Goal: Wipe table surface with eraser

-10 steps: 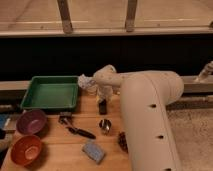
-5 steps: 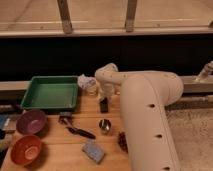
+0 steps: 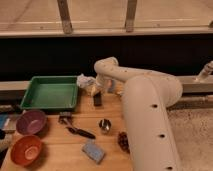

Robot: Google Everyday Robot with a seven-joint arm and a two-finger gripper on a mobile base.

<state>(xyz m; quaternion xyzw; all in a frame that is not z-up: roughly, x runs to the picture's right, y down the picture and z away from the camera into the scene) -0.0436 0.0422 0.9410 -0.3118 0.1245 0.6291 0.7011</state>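
Observation:
The eraser (image 3: 97, 99) is a small black block held on end above the light wooden table surface (image 3: 70, 155), just right of the green tray. My gripper (image 3: 98, 90) points down at the back of the table, right over the eraser, and is shut on its top. The white arm (image 3: 150, 110) reaches in from the lower right and hides the right part of the tabletop.
The green tray (image 3: 31, 106) sits at the back left, with a white crumpled object (image 3: 85, 81) beside it. A purple bowl (image 3: 31, 121) and an orange bowl (image 3: 25, 148) stand at the left. A black-handled tool (image 3: 80, 132), metal cup (image 3: 104, 125), blue-grey sponge (image 3: 93, 151) and brown object (image 3: 123, 141) lie in front.
The gripper and the eraser have shifted slightly to the left along the back of the table. The other objects have not moved.

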